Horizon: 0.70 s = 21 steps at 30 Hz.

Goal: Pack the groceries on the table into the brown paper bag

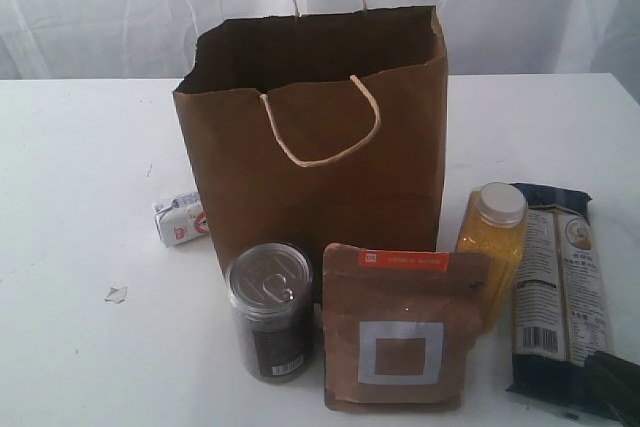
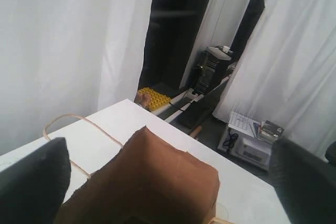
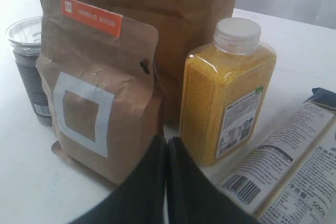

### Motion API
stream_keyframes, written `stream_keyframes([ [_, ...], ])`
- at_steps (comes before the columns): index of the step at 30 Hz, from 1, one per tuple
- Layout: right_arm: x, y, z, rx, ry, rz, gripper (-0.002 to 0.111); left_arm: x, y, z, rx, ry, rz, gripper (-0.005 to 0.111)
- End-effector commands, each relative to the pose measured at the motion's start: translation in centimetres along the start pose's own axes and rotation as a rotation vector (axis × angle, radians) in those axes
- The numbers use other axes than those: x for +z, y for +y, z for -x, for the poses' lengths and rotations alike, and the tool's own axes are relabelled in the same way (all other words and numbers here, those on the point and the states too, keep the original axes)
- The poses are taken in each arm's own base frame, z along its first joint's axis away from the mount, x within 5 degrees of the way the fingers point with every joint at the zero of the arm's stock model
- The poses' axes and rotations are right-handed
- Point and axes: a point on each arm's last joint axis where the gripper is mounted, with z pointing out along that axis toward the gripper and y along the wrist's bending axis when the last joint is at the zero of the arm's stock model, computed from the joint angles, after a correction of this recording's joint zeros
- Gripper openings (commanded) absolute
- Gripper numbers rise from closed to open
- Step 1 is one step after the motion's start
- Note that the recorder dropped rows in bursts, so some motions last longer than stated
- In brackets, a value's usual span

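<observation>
The brown paper bag stands upright and open at the middle of the table. In front of it stand a clear pull-tab can, a brown pouch with a white square and a yellow-grain bottle. A long dark-blue packet lies at the right, and a small white-blue carton lies left of the bag. My left gripper hangs open higher than the bag's rim, off to the side. My right gripper is shut and empty, off to the right of the pouch and bottle.
A small scrap lies on the table at the left. White curtains hang behind the table. The left wrist view shows the table's far edge, with a dark stand and boxes on the floor beyond it.
</observation>
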Motion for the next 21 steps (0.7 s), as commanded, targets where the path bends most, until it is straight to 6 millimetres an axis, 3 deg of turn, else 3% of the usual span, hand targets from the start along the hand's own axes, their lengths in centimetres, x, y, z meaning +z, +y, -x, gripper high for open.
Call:
stream_keyframes([
  [1,0.0,0.0,0.0,-0.008,-0.009,-0.004,0.0,-0.3,-0.5,0.5,0.022,-0.041,-0.02,0.105],
  [5,0.0,0.0,0.0,-0.008,-0.009,-0.004,0.0,-0.2,-0.5,0.2,0.056,-0.007,-0.009,0.105],
  [10,0.0,0.0,0.0,-0.008,-0.009,-0.004,0.0,0.1,0.7,-3.1,-0.043,0.054,0.001,0.105],
  [15,0.0,0.0,0.0,-0.008,-0.009,-0.004,0.0,-0.8,-0.9,-2.4,0.017,0.03,-0.003,0.104],
  [18,0.0,0.0,0.0,-0.008,-0.009,-0.004,0.0,-2.5,-3.0,-1.2,0.083,-0.016,0.013,0.083],
  [19,0.0,0.0,0.0,-0.008,-0.009,-0.004,0.0,-3.1,-3.5,-0.8,0.1,-0.031,0.025,0.073],
  [20,0.0,0.0,0.0,-0.008,-0.009,-0.004,0.0,-4.3,-4.8,-0.2,0.125,-0.062,0.047,0.055],
  [21,0.0,0.0,0.0,-0.008,-0.009,-0.004,0.0,-5.5,-6.2,0.3,0.142,-0.093,0.065,0.049],
])
